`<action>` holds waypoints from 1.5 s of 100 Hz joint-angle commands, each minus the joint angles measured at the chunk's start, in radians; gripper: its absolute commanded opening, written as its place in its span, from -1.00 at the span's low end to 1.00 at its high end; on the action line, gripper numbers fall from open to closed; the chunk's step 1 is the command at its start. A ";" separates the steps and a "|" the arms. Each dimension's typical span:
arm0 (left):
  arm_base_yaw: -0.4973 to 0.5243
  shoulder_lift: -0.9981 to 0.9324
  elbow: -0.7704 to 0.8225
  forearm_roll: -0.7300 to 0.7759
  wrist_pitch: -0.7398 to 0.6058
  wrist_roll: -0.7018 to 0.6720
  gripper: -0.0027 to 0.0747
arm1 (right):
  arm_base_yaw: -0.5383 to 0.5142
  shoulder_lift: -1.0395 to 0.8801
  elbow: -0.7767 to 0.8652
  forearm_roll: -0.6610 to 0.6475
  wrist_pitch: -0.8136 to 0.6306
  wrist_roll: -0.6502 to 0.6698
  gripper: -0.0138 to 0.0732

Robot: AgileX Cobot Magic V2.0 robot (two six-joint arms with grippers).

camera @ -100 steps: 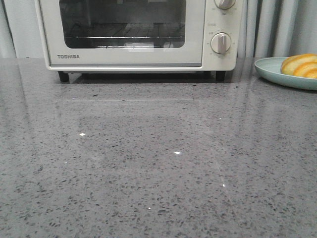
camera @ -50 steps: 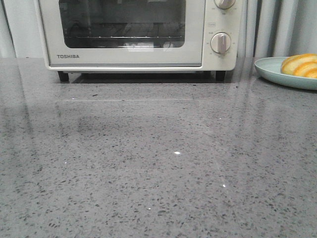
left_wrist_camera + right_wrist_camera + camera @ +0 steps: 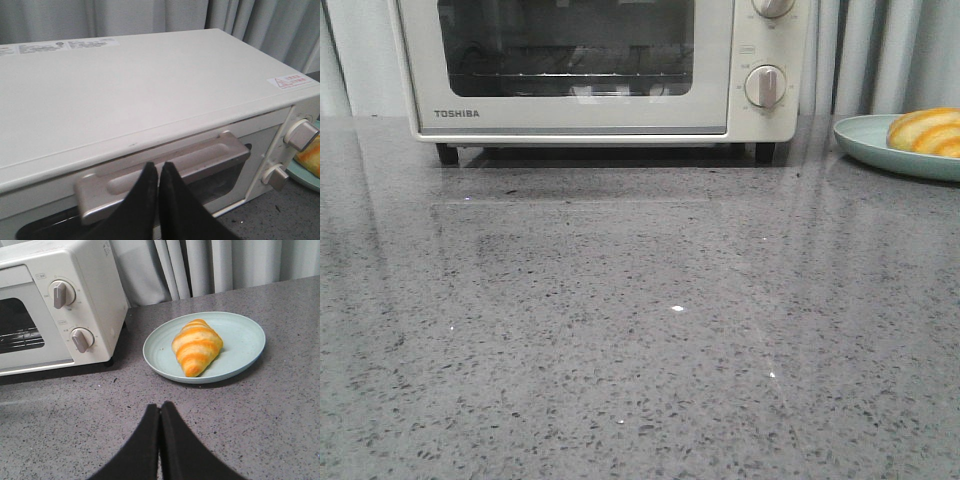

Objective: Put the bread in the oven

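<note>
The cream-white Toshiba oven (image 3: 590,70) stands at the back of the counter with its glass door closed. It also shows in the right wrist view (image 3: 75,295). The bread (image 3: 196,346), a golden striped croissant roll, lies on a pale green plate (image 3: 240,340) right of the oven, and shows at the right edge of the front view (image 3: 926,131). My left gripper (image 3: 158,166) is shut and empty, its tips just in front of the oven's grey door handle (image 3: 210,156). My right gripper (image 3: 160,406) is shut and empty over the counter, short of the plate. Neither gripper shows in the front view.
The grey speckled counter (image 3: 640,330) stretches in front of the oven. Two round knobs (image 3: 62,292) sit on the oven's right side. Grey curtains (image 3: 210,265) hang behind. The plate (image 3: 865,140) sits close to the oven's right wall.
Reflections in the oven's glass and a faint shadow on the counter have shifted a little. The oven, plate and bread have not moved.
</note>
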 commanded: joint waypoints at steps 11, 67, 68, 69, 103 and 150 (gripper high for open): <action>-0.036 0.035 -0.078 -0.020 -0.079 0.001 -0.99 | -0.001 0.017 -0.037 -0.016 -0.068 -0.006 -0.79; -0.036 0.081 -0.083 -0.018 -0.108 0.001 -0.99 | -0.001 0.017 -0.037 -0.016 -0.022 -0.006 -0.79; -0.036 0.081 -0.083 -0.018 -0.105 0.001 -0.99 | -0.001 0.017 -0.037 -0.016 -0.022 -0.006 -0.79; -0.036 0.081 -0.083 -0.016 -0.101 0.001 -0.99 | -0.001 0.017 -0.037 -0.016 -0.022 -0.006 -0.79; -0.036 0.081 -0.076 0.068 0.016 0.001 -0.99 | -0.001 0.017 -0.037 -0.016 -0.022 -0.006 -0.79; -0.036 0.026 0.031 0.117 0.133 -0.008 -0.99 | -0.001 0.013 -0.037 -0.016 -0.042 -0.006 -0.79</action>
